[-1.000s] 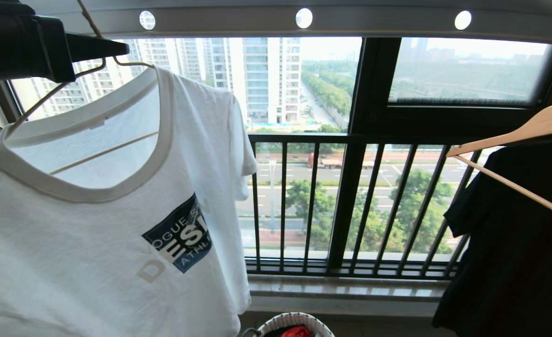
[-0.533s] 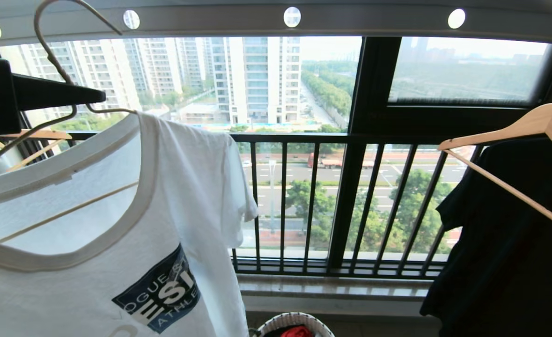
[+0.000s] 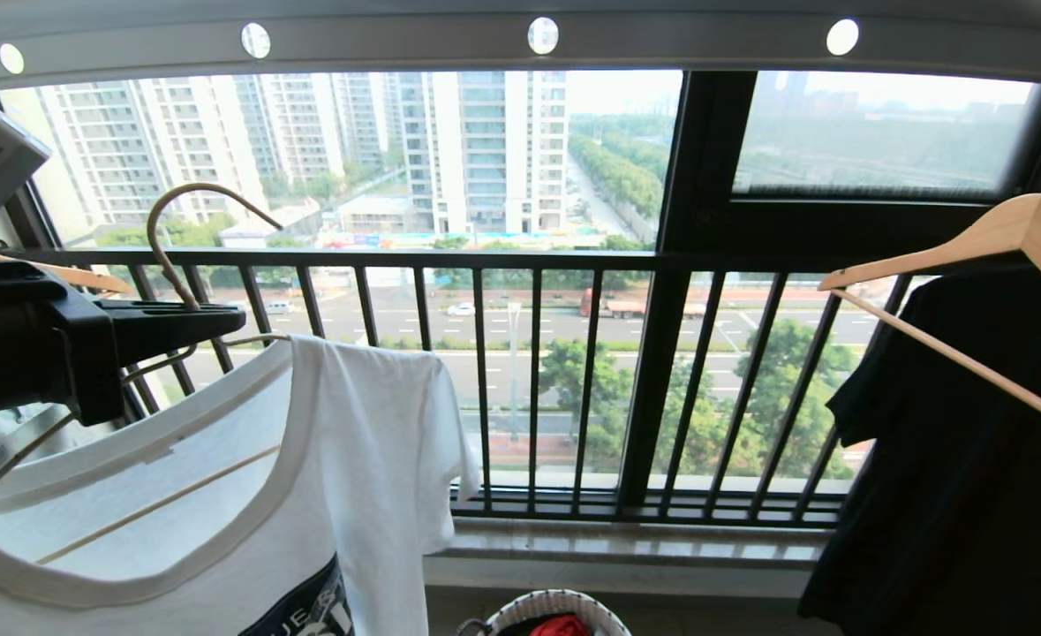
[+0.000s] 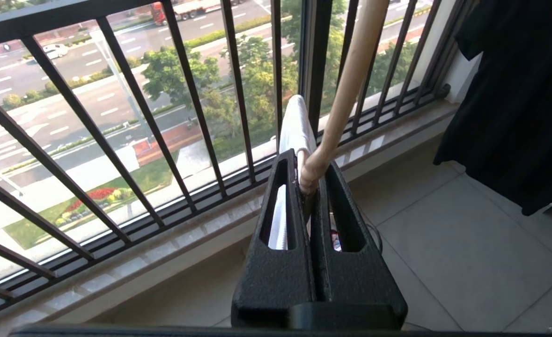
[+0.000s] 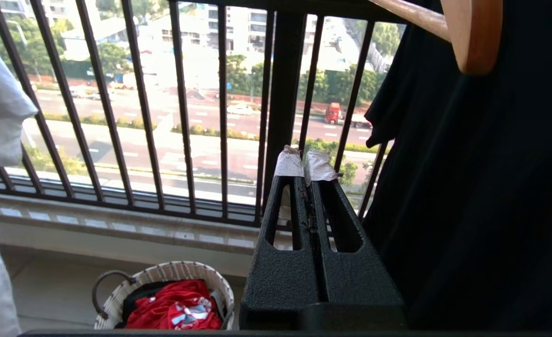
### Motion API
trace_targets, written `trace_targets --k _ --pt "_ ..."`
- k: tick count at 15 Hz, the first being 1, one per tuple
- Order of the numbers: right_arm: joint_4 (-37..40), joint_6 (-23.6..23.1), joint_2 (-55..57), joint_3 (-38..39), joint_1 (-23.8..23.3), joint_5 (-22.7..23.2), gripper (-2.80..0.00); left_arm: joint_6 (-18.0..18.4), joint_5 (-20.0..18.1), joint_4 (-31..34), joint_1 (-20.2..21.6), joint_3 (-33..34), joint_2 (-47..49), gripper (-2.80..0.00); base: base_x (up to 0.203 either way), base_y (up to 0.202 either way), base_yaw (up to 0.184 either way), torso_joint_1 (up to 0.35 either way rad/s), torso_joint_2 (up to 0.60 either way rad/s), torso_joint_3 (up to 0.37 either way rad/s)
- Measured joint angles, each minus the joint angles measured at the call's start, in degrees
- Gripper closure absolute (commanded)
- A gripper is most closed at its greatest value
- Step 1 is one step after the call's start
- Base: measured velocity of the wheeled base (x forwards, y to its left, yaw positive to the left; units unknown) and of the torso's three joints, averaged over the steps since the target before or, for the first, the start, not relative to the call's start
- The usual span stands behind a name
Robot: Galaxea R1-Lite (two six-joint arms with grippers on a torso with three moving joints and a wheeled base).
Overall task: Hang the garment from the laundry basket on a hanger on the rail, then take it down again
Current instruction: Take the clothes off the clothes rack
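Clamping the hanger with the garment at mid-left, the left gripper holds it below the rail; right gripper closed, empty.

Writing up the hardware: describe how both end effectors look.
Left end effector: two matte black, rough-textured wedge fingers with long slotted cut-outs. Right end effector: same black slotted build, but white tape wraps its fingertips. No cables visible.

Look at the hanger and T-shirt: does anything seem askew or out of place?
Yes. The hanger is off the rail, tilted in the left gripper, so the T-shirt hangs lopsided. Nothing looks damaged.
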Motion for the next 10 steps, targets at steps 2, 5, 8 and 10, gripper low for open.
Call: trace_targets --k 2,5,8,10 --pt "2.2 0.0 4.5 -6.2 0.0 0.9 0.0 -0.1 -0.1 -3.0 -0.5 2.9 0.2 0.0 0.0 0.0 0.0 0.0 0.0 0.0" --pt "3.4 -0.1 17.6 -16.5 0.0 5.0 0.0 -3.6 -0.1 -9.1 -3.8 4.0 2.8 0.0 0.0 0.0 0.0 0.0 0.0 0.0" --pt "3.6 -0.2 33.5 -27.4 1.2 10.7 0.0 -7.9 0.0 -13.3 -8.8 4.2 6.1 0.0 0.0 0.0 0.0 0.0 0.0 0.0" --pt "3.0 0.1 43.6 -33.9 3.7 12.5 0.0 -10.3 0.1 -13.5 -12.3 4.1 7.9 0.0 0.0 0.0 0.0 0.0 0.0 0.0"
